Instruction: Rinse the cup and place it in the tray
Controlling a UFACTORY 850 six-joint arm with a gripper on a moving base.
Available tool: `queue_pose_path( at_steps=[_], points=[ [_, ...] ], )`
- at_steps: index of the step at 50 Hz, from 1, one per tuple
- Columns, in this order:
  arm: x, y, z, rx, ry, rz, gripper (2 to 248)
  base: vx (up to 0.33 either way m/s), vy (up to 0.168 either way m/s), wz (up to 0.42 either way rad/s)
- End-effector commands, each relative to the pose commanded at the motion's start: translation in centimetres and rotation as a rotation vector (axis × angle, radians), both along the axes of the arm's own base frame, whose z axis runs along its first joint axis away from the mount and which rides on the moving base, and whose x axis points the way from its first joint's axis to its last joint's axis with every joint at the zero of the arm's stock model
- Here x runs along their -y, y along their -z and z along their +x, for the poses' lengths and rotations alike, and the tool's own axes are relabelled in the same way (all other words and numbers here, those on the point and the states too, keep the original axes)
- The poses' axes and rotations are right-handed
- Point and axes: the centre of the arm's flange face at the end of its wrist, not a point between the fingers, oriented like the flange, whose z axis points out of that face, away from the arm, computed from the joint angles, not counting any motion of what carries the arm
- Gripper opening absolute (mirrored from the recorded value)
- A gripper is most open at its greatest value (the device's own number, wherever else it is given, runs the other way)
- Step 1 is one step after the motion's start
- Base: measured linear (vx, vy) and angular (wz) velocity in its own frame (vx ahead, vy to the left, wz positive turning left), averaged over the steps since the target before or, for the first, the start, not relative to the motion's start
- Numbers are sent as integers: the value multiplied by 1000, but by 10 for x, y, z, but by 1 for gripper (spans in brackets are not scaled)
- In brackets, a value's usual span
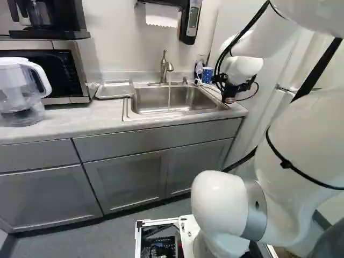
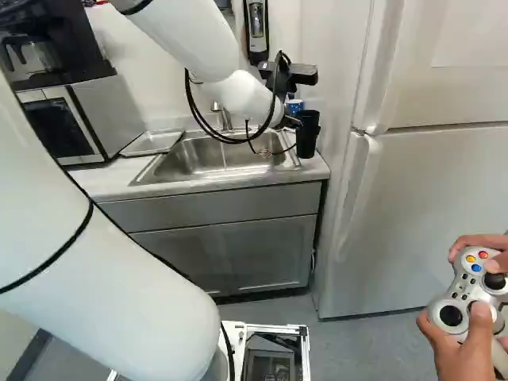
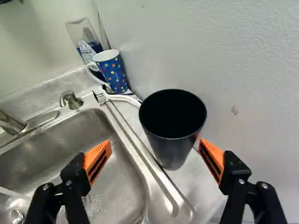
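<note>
The tool (image 3: 155, 143) is open at the cup (image 3: 173, 151) beside the sink (image 3: 60, 149); rinsing and reaching the tray (image 1: 114, 89) seem undone.

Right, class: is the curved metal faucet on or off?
On: in the left base view, a thin water stream falls from the faucet into the steel sink.

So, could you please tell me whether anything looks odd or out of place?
The faucet is running into the sink with nothing under the stream, which looks odd, as the cup stands beside the sink, within the open gripper. No spill or damage shows.
</note>
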Motion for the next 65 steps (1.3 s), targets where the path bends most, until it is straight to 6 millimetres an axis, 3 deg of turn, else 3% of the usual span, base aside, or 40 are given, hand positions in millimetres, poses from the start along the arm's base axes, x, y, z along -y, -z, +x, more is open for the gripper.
queue_pose_path(
  at_steps=[65],
  points=[
    [10,2,0,12,78,89,247,0,0,0]
  ],
)
